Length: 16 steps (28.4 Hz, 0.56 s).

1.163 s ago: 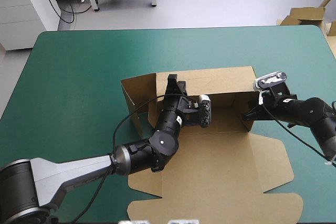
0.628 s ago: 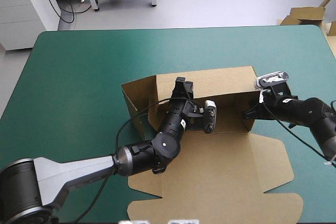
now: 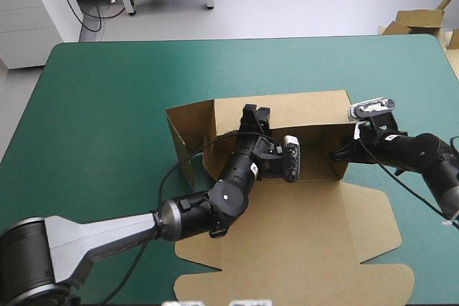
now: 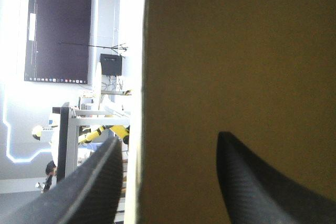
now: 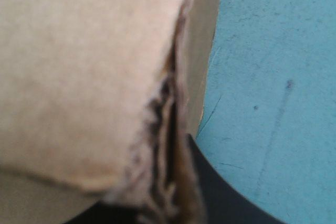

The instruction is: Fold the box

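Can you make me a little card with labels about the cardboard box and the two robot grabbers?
Thing: brown box, back wall standing up, front part lying flat
Left side: left gripper open, one black finger on each side of the back wall's top edge
Right side: right gripper shut on the box at its right side wall
Underneath: table with a teal-green cover
Job so far: walls partly raised, folding not finished

Bright even light, soft shadows, box [image 4: 236,51] wall backlit
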### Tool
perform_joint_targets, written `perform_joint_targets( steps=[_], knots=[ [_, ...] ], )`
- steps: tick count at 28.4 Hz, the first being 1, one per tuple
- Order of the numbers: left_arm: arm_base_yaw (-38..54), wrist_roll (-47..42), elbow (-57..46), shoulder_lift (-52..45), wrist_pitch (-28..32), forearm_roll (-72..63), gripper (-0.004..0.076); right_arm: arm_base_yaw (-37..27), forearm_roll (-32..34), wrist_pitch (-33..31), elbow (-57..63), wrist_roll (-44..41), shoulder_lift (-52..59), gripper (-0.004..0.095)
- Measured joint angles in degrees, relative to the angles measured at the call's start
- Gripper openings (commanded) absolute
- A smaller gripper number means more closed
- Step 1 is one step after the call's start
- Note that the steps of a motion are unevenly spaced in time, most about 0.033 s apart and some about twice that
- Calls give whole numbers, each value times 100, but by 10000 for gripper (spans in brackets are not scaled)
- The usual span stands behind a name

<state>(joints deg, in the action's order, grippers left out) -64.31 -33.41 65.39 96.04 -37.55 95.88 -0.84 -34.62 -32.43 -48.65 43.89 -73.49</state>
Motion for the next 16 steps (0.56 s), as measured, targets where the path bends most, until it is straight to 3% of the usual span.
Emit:
perform_joint_targets(
  steps=[11, 14, 16],
  knots=[
    [-819, 0, 17, -549, 2, 0, 358, 2, 496, -350, -263, -651, -17, 2],
    [-1087, 18, 17, -783, -2, 0, 234, 2, 642, -558, -475, -882, -17, 2],
    [-1231, 18, 17, -974, -17, 0, 68, 2, 779, -757, -659, -1115, -17, 2]
  ],
)
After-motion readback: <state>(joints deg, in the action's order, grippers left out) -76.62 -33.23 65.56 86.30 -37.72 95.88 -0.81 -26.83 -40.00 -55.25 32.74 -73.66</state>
